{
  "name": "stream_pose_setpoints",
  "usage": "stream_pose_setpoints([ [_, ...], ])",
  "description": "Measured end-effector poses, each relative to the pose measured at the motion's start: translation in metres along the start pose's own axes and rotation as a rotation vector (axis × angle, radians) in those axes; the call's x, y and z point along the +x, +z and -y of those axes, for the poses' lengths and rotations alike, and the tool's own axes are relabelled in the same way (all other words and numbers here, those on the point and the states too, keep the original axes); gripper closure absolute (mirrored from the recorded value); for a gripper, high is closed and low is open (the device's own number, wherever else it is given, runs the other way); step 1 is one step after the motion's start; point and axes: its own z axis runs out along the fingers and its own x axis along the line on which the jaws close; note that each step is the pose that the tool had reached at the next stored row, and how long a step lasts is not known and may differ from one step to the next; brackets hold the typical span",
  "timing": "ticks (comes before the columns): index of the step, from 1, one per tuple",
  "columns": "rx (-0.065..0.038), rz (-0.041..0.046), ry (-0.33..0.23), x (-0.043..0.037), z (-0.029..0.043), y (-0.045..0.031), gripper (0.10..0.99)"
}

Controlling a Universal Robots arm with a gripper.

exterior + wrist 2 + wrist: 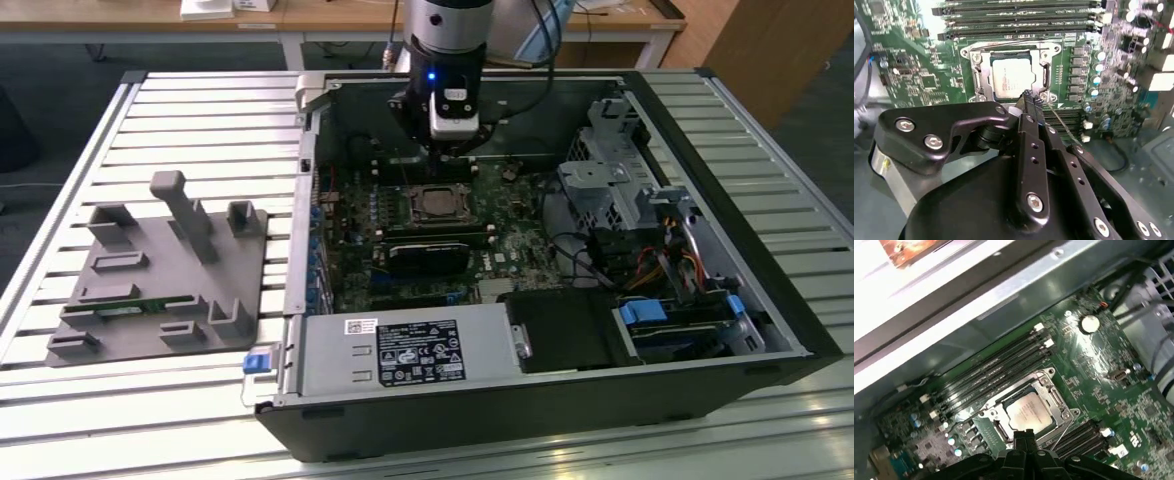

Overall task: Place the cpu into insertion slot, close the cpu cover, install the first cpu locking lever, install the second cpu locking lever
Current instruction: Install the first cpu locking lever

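Observation:
The cpu [1011, 77] [1026, 412], a silver-topped square chip, lies flat in the insertion slot [989, 75] on the green board. The cpu cover [979, 80] [1056, 402], a dull metal frame, lies down around it, and the chip shows through its window. My gripper [1029, 96] [1024, 436] is shut with nothing seen between its black fingers. Its tips hover at the socket's edge, close to a thin wire locking lever [1064, 122] [1066, 430] that slants away from the socket. In the exterior view the gripper [451, 162] hangs just behind the socket [438, 203].
The open computer case [747, 300] lies on a slatted table. Long black memory slots [1019, 20] run beside the socket. A black card [430, 255] sits in front of it, drive cages [607, 190] to the exterior view's right. A grey fixture [160, 275] stands at the left.

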Motion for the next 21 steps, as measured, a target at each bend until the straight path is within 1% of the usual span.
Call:
stream_pose_setpoints([
  [14,0.004,-0.0048,-0.254,0.0000,0.0000,0.0005,0.980],
  [15,0.004,-0.0050,-0.270,0.0000,0.0000,0.0005,0.980],
  [18,0.005,-0.0050,-0.296,0.0000,0.0000,0.0005,0.980],
  [21,0.005,-0.0062,-0.346,0.0000,0.0000,0.0006,0.980],
])
